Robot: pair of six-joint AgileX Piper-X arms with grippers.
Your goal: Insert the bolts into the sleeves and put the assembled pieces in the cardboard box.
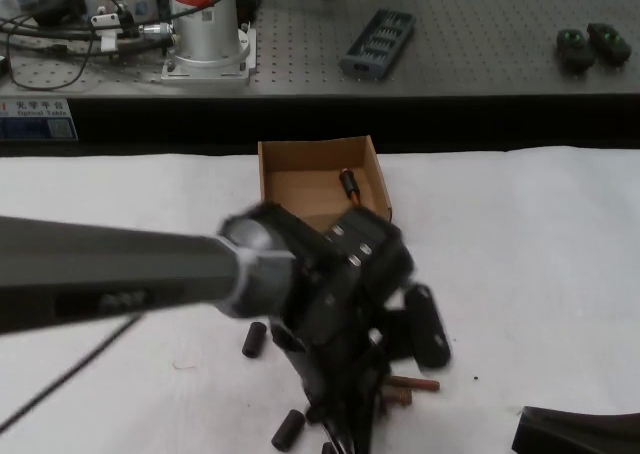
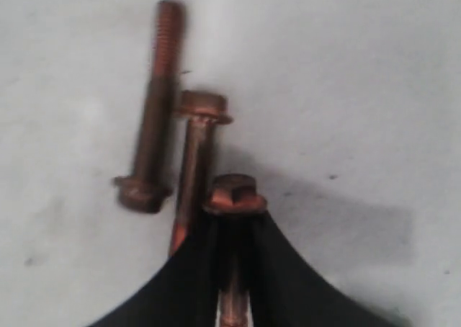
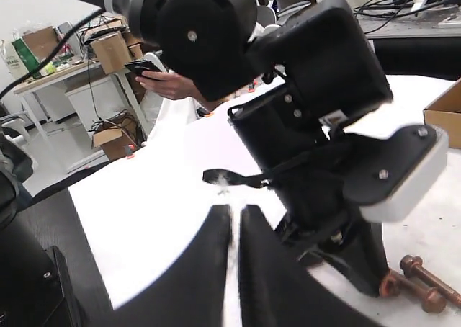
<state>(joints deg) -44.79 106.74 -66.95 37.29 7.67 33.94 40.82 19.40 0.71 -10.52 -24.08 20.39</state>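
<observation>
My left gripper (image 2: 234, 269) is shut on a copper bolt (image 2: 235, 195); the hex head sticks out past the fingertips and the shank runs between the black fingers. Two more bolts (image 2: 155, 104) (image 2: 194, 165) lie side by side on the white cloth just beyond it. In the high view the left gripper (image 1: 345, 422) points down at the cloth's near edge, with bolts (image 1: 412, 383) beside it and black sleeves (image 1: 254, 339) (image 1: 288, 429) scattered to its left. The cardboard box (image 1: 275, 179) stands behind, holding one assembled piece (image 1: 349, 182). My right gripper (image 3: 234, 262) is shut on nothing, well apart from the left gripper.
The left arm (image 1: 110, 269) stretches across the cloth from the left. The right arm (image 1: 575, 429) sits at the near right corner. Behind the cloth is a perforated metal bench with a silver cylinder (image 1: 205, 19), a grey rack (image 1: 378, 42) and cables.
</observation>
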